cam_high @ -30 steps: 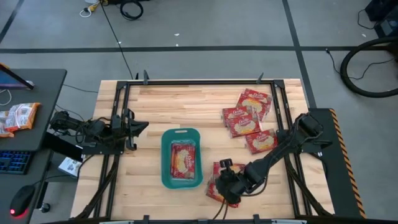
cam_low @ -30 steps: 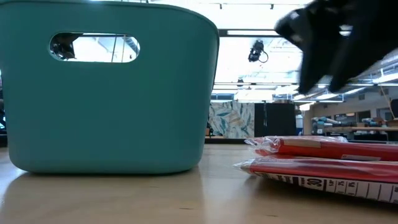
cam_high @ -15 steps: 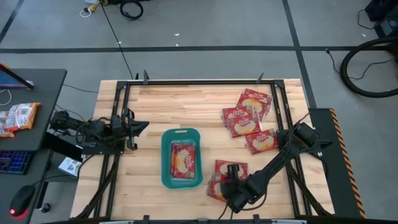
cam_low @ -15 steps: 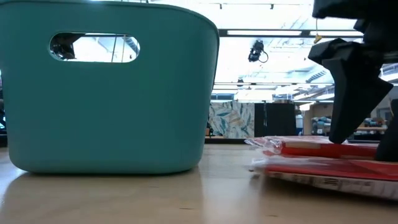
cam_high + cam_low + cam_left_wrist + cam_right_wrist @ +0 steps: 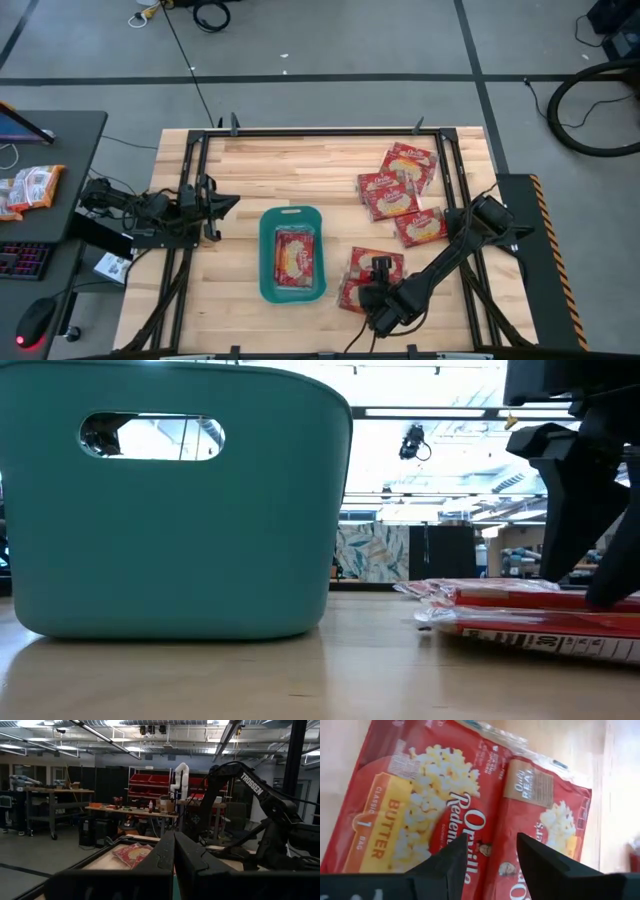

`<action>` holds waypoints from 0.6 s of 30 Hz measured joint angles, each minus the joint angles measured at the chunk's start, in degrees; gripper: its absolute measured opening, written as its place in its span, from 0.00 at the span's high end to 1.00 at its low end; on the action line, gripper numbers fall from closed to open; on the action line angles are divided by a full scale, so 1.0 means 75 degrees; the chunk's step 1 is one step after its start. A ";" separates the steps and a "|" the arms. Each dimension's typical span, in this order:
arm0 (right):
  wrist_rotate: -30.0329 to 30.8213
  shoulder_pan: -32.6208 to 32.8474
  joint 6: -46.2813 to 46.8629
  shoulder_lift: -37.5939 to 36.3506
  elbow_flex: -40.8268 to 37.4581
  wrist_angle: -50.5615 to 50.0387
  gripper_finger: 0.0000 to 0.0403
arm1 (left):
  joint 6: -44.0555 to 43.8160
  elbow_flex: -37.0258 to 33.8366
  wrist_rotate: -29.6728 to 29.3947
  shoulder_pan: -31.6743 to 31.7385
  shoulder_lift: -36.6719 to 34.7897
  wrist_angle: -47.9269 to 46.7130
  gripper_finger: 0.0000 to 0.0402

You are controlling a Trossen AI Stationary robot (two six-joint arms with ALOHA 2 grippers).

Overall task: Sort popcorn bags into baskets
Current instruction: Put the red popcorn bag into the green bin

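Two red popcorn bags (image 5: 358,268) lie overlapping near the table's near edge, stacked in the low view (image 5: 520,610). My right gripper (image 5: 372,288) stands over them, open, a finger on each side of the seam where the two bags meet (image 5: 490,845). The teal basket (image 5: 266,250) sits left of them with one popcorn bag (image 5: 294,255) flat inside. Several more bags (image 5: 400,185) lie flat toward the far right. My left gripper (image 5: 174,855) waits shut at the table's left side. My right gripper comes at the overlapping bags from above, pointing down, and its fingers (image 5: 560,510) reach down to the top bag (image 5: 500,595). Whether the fingertips touch the bag, I cannot tell.
The basket's tall wall with its handle slot (image 5: 150,435) stands close to the bags' left. An orange-and-white snack packet (image 5: 30,188) lies on the side desk, off the table. Bare wood runs along the far edge (image 5: 300,160). The black frame rails (image 5: 455,180) border the table.
My right gripper has moved toward the table's right and come down over the two bags. The pair of bags has slid a little toward the table's right, and the lower one lies flatter than before.
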 joint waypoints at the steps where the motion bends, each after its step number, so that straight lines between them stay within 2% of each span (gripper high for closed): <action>1: 0.0031 0.0000 0.0072 -0.0034 0.0000 -0.0067 0.57 | 0.0002 0.0000 0.0001 0.0001 0.0000 -0.0003 0.98; 8: 0.0113 0.0000 0.0301 -0.0077 -0.0172 -0.0102 0.57 | 0.0002 0.0000 0.0002 0.0002 0.0000 -0.0002 0.98; 14: 0.0352 0.0002 0.0651 -0.0112 -0.0782 0.0157 0.57 | 0.0002 0.0000 0.0003 0.0000 0.0000 0.0000 0.98; 18: 0.0419 -0.0006 0.0679 -0.0139 -0.1010 0.0389 0.62 | -0.0004 0.0000 0.0003 0.0000 0.0000 0.0000 0.98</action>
